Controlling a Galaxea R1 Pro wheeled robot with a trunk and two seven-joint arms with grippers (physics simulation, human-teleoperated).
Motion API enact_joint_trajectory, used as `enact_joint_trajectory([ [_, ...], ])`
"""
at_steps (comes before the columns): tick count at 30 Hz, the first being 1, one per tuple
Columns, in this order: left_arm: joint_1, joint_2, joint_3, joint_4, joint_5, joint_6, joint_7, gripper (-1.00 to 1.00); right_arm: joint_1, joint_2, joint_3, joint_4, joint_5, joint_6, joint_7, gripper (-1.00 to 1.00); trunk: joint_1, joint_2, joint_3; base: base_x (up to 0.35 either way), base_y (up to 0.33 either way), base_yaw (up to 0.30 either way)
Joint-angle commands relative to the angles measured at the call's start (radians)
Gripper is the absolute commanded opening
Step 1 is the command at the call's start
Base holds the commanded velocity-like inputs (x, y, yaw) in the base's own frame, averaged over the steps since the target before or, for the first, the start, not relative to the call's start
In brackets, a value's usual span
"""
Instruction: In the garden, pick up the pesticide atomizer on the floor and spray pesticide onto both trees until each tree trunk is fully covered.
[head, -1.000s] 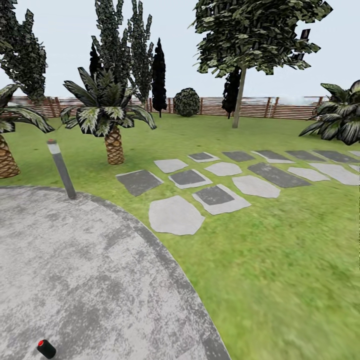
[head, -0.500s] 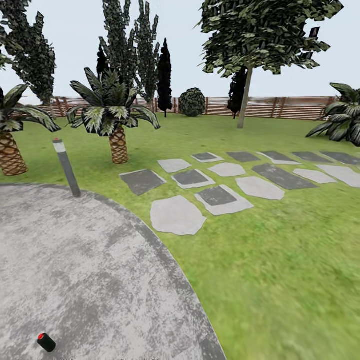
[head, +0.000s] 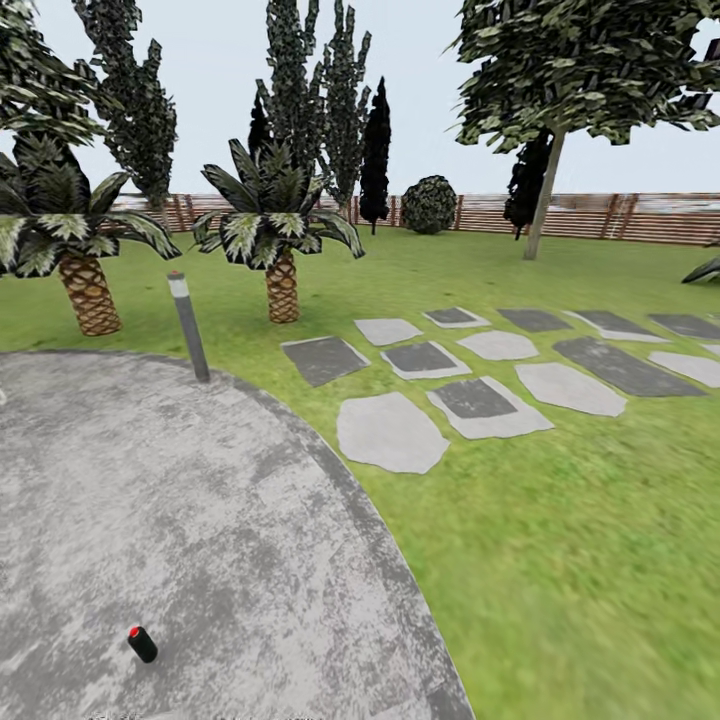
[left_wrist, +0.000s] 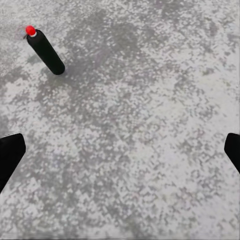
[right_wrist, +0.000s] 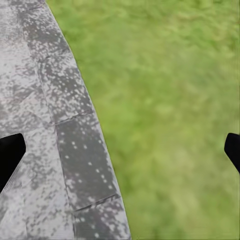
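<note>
The pesticide atomizer (head: 142, 644), a small dark bottle with a red tip, stands on the grey paved pad (head: 180, 500) near the bottom of the head view. In the left wrist view the atomizer (left_wrist: 46, 51) stands on the pavement, well off to one side and ahead of my left gripper (left_wrist: 120, 155), which is open with nothing between its fingers. My right gripper (right_wrist: 120, 152) is open over the pad's curved edge and the grass. One tree with a pale bare tree trunk (head: 545, 195) stands far back on the lawn of the garden. Pesticide is out of view.
A short grey bollard (head: 188, 325) stands at the pad's far rim. Two palm-like plants (head: 281, 235) (head: 75, 240) grow behind it. Flat stepping stones (head: 390, 430) cross the lawn to the right. Dark conifers (head: 376, 150), a round shrub (head: 430, 203) and a slatted fence (head: 600, 215) close the back.
The whole head view has shifted: the camera has turned left, so palms, bollard and stones sit further right. The atomizer now appears further right and slightly higher in the picture.
</note>
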Motion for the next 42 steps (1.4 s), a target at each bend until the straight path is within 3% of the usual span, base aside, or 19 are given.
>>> enact_joint_trajectory([
  [1,-0.001,0.0,0.001,0.001,0.0,-0.003,0.001,1.0,0.0,0.0,-0.001,0.0,0.0,-0.003,0.0,1.0,0.0,0.0,-0.001,0.0,0.0,0.279],
  [18,-0.001,-0.001,-0.001,0.001,0.0,-0.004,0.0,1.0,0.0,0.0,-0.001,0.0,0.0,-0.003,0.0,1.0,0.0,0.0,-0.001,0.0,-0.004,0.279],
  [28,-0.001,-0.002,-0.001,0.001,0.0,-0.004,0.001,1.0,0.0,0.0,-0.001,0.0,0.0,-0.003,0.0,1.0,0.0,0.0,-0.001,0.096,-0.203,0.276],
  [42,-0.001,0.0,0.001,0.001,0.0,-0.004,0.001,1.0,0.0,0.0,-0.001,0.0,0.001,-0.002,0.0,1.0,0.0,0.0,-0.001,0.147,-0.244,0.028],
])
